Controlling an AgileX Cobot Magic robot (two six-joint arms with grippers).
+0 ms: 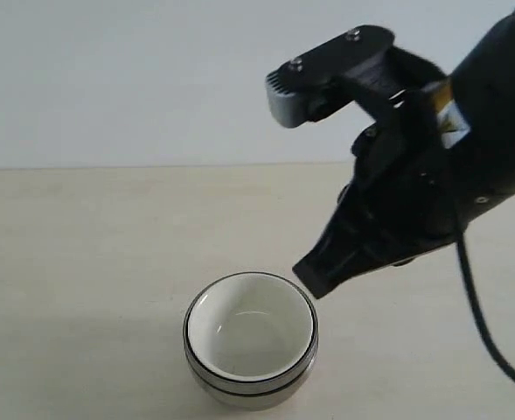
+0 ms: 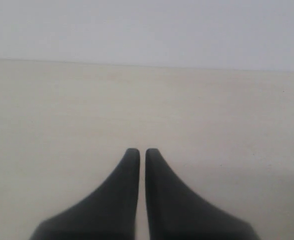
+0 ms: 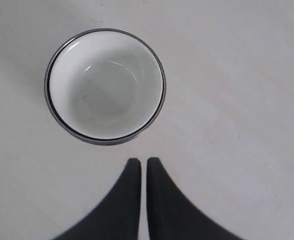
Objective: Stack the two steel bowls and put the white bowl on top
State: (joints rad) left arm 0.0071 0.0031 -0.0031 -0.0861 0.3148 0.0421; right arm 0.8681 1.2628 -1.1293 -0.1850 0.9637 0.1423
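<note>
- Exterior view: the white bowl sits nested in the steel bowls on the surface, so the stack looks finished; the right end effector hangs just above and beside the rim, not touching it
- Left wrist view: the left end effector is closed to a thin slit and empty, over bare surface; no bowl shows
- Right wrist view: the right end effector is all but closed and empty; the white bowl lies just beyond its tips, clear of them; little seems left but backing off

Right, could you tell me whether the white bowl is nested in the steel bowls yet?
Yes, nested: the white bowl sits upright inside the steel bowls, whose shiny rims ring it.
</note>
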